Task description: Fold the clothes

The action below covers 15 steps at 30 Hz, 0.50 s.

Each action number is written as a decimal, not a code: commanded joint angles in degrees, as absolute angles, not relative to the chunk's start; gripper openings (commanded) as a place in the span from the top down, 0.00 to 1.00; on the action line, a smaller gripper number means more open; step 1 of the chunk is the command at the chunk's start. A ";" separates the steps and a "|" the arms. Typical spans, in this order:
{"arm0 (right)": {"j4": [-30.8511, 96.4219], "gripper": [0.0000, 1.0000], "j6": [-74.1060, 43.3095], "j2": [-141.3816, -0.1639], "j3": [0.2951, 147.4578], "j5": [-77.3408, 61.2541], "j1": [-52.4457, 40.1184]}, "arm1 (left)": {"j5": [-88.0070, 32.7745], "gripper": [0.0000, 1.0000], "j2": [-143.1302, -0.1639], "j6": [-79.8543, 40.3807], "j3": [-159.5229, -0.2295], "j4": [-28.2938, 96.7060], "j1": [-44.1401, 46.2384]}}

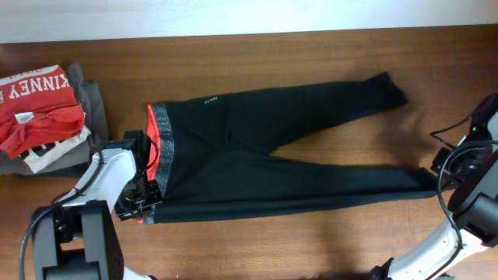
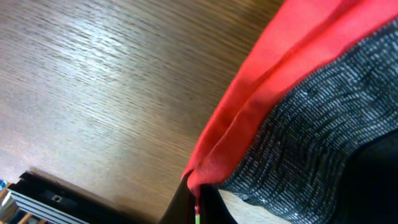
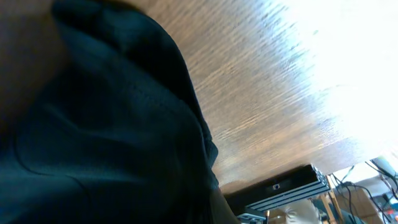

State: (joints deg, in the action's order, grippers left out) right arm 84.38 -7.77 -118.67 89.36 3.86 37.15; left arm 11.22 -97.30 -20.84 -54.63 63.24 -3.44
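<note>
Grip is set along the near edge: my left gripper (image 1: 148, 204) is pinched tight on the waistband (image 1: 162, 144) corner, my right gripper (image 1: 436, 177) clamped on the near leg's cuff, likely about to let both ends go. Beyond, the pants (image 1: 257, 155) lie spread across the table (image 1: 311, 62), waistband left, far leg angling right.

pants (image 1: 296, 152): matt black cloth, heathered waistband (image 1: 162, 132) | table (image 1: 272, 58): glossy grained wood
</note>
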 commanded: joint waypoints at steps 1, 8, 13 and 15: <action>84.12 0.94 -7.90 -116.84 88.97 4.43 37.47 | 13.28 1.00 -95.85 -21.69 -54.43 62.24 -5.13; 82.65 0.52 -7.38 -113.58 89.06 2.76 37.47 | 12.62 0.50 -95.61 -21.85 -55.29 62.00 -5.41; 80.44 0.51 -4.69 -110.52 89.21 -2.63 37.43 | 11.38 0.48 -93.91 -21.82 -58.50 61.76 -5.41; 79.13 0.51 -4.64 -109.60 89.21 -4.82 37.30 | 11.38 0.46 -93.12 -21.82 -60.05 61.56 -5.41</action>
